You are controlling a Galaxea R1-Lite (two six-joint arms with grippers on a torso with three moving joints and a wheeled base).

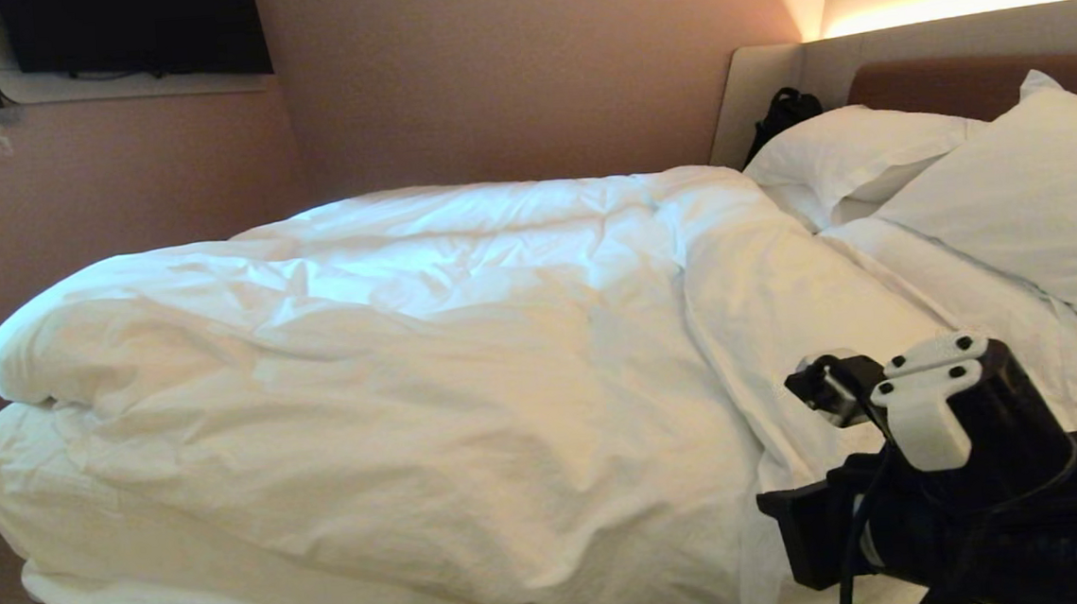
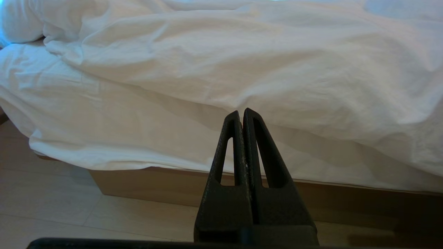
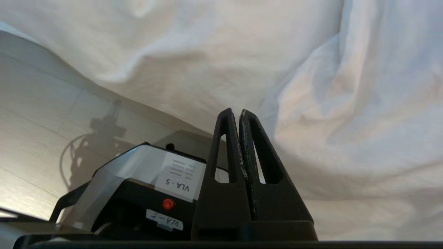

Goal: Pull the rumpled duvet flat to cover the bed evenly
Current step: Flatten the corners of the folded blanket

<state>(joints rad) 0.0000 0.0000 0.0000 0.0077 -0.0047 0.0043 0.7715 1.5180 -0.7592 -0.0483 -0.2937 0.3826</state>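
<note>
The white duvet (image 1: pixel 409 349) lies creased and bunched over most of the bed, with a thick fold along its far left end and its near edge hanging over the tan wooden base (image 2: pixel 155 183). My right arm (image 1: pixel 947 444) reaches in at the lower right, by the bed's near side. In the right wrist view the right gripper (image 3: pixel 238 112) is shut and empty, pointing at the hanging duvet (image 3: pixel 328 86) without touching it. The left gripper (image 2: pixel 241 112) is shut and empty too, held low in front of the bed's side, apart from the duvet (image 2: pixel 242 62).
Two white pillows (image 1: pixel 869 151) (image 1: pixel 1043 200) lean at the padded headboard (image 1: pixel 940 84), with a black bag (image 1: pixel 786 114) beside it. A dark screen (image 1: pixel 131 32) hangs on the left wall. My own base (image 3: pixel 148 180) stands on the pale floor (image 3: pixel 34 121) close to the bed.
</note>
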